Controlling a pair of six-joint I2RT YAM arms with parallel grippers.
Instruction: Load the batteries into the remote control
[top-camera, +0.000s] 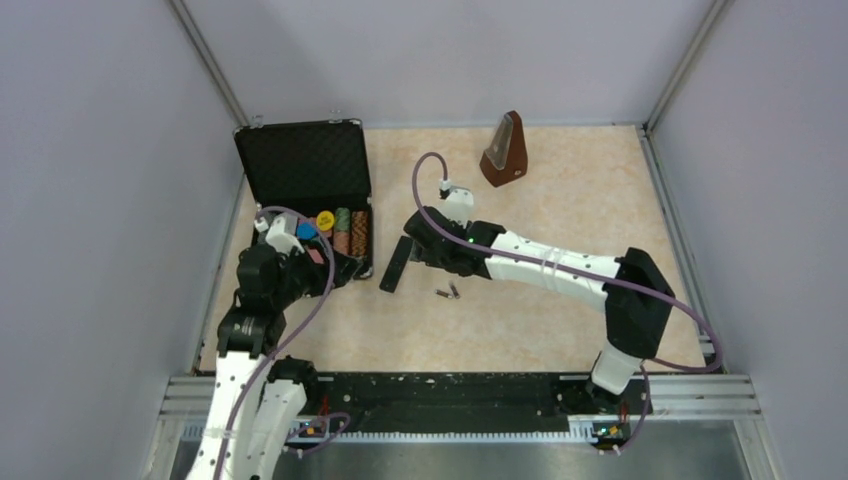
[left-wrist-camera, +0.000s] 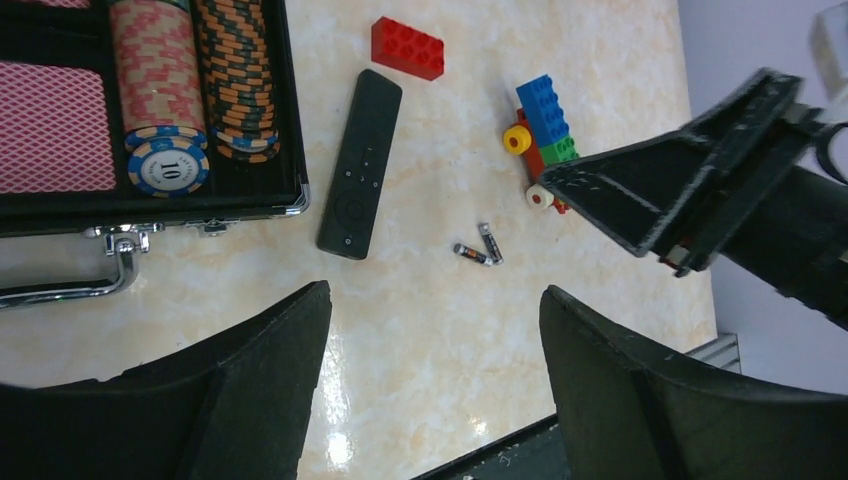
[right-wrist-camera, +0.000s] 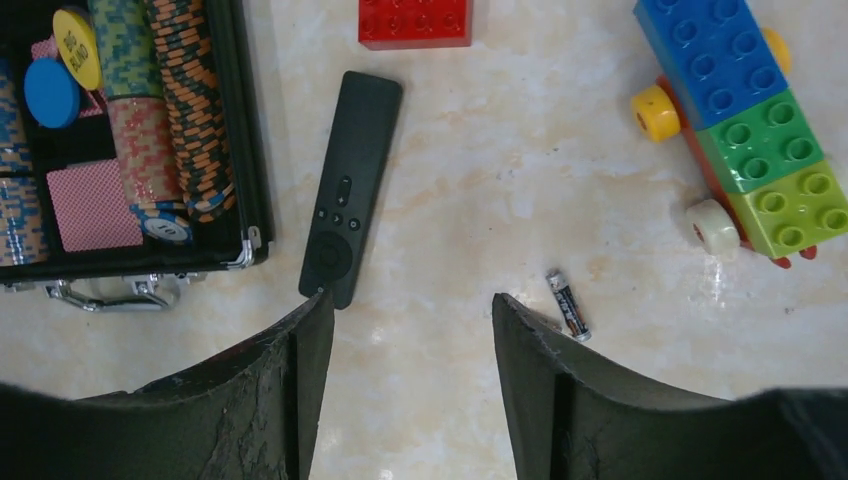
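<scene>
"10" is read on a poker chip in the open case at the worktop's left edge. The remote control is laid just beside the case. The batteries are laid toward the near edge, apart from the remote and the toy-brick train. Left jaws and right jaws are released, with nothing grasped. The remote's end is seen just beyond the right jaws.

The marbled beige surface carries an open black chip case, slim black remote control, two tiny dark batteries, red brick, colourful toy-brick train and brown pyramid metronome.
</scene>
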